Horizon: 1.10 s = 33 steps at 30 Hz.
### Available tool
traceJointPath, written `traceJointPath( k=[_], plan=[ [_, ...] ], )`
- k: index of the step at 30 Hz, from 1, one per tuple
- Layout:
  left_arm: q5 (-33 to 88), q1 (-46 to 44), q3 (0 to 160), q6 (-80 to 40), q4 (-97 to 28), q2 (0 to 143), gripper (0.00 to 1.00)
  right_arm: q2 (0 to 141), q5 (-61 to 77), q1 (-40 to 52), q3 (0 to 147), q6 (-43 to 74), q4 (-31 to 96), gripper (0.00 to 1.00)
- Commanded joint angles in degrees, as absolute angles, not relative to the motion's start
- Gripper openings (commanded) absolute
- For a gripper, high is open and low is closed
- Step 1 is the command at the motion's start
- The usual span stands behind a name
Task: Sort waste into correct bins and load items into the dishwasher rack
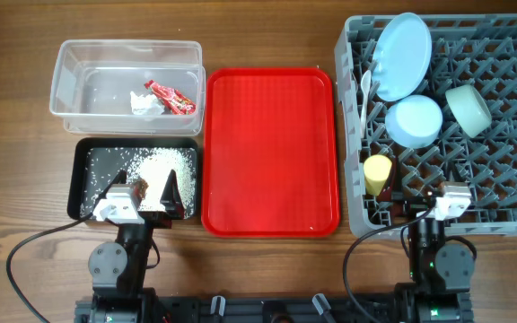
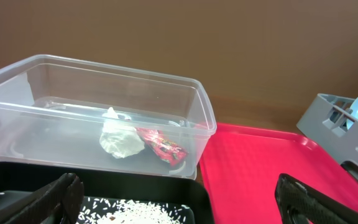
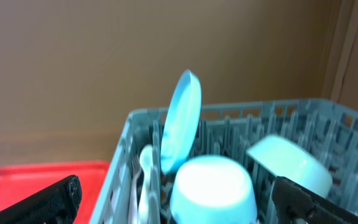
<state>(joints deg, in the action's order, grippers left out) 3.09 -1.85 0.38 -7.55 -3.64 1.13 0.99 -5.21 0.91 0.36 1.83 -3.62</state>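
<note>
Overhead view read as a clock face, 12 = far edge of the wooden table (image 1: 16,179).

Left gripper (image 1: 144,190): fingers spread wide apart, gripping nothing. It hangs over the 6 o'clock edge of the shallow black rectangular tray (image 1: 77,179), which sits at 8 o'clock on the table. Loose white rice-like scraps (image 1: 162,164) lie scattered in this tray, thickest toward its 3 o'clock side.

Clear plastic rectangular tub (image 1: 68,81): at 10 o'clock on the table, just beside the black tray's 12 o'clock edge. Inside, a crumpled white tissue (image 1: 144,104) and a small red printed wrapper (image 1: 173,97) lie touching, the wrapper at 3 o'clock of the tissue.

Flat red plastic serving tray (image 1: 270,152): table centre, between the two bins and the rack.

Large square grey plastic rack with upright pegs (image 1: 510,170): at 3 o'clock on the table.
- Large light blue plate (image 1: 402,54): on edge, tilted, at the rack's 11 o'clock.
- Small light blue bowl (image 1: 416,121): at 6 o'clock of the plate.
- Mint green bowl (image 1: 468,109): tipped on its side, at 3 o'clock of the blue bowl.
- Small yellow cup (image 1: 378,170): at the rack's 8 o'clock.
- White plastic cutlery (image 1: 366,90): along the 9 o'clock wall; fork and spoon cannot be told apart.

Right gripper (image 3: 176,199): fingers wide apart, holding nothing, at the rack's 6 o'clock edge.
</note>
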Motion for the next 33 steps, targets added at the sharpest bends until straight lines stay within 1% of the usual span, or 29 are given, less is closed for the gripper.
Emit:
traceJointPath(
  k=[1, 33],
  plan=[
    [3.40, -1.48, 0.34, -6.83, -4.16, 0.93, 1.00, 0.47, -5.98, 0.62, 0.30, 1.52, -1.02, 1.00],
    [3.40, -1.48, 0.34, -6.83, -4.16, 0.93, 1.00, 1.41, -5.98, 0.62, 0.30, 1.52, -0.99, 1.00]
  ],
)
